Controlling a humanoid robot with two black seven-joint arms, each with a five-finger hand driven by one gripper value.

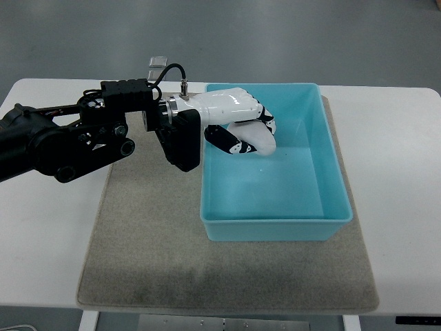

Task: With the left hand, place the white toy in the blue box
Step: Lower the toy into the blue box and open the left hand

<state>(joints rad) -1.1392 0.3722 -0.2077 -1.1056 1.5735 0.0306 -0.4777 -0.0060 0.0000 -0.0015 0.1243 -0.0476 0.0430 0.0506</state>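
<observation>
Left hand [234,117], white shell with black finger joints, curls around rounded white toy [258,140] over the upper-left inside of light-blue rectangular plastic box [275,221]. Toy mostly hidden; long axis unclear. Box sits on grey mat [151,234].

Surface [400,152]: white top, rounded far corners, spans nearly the full width of the view. Near edge visible at bottom, with a grey frame part just beneath it at centre.

Mat [151,255]: grey-beige, felt-like, rectangular, rounded corners. Lies on the middle of the surface, reaching close to the near edge; white margin left bare along the left and right edges.

Floor [289,34]: smooth, grey, faintly mottled, seen beyond the far edge. Dark patch at the top right corner.

Light: even, soft, no hard shadows.
</observation>
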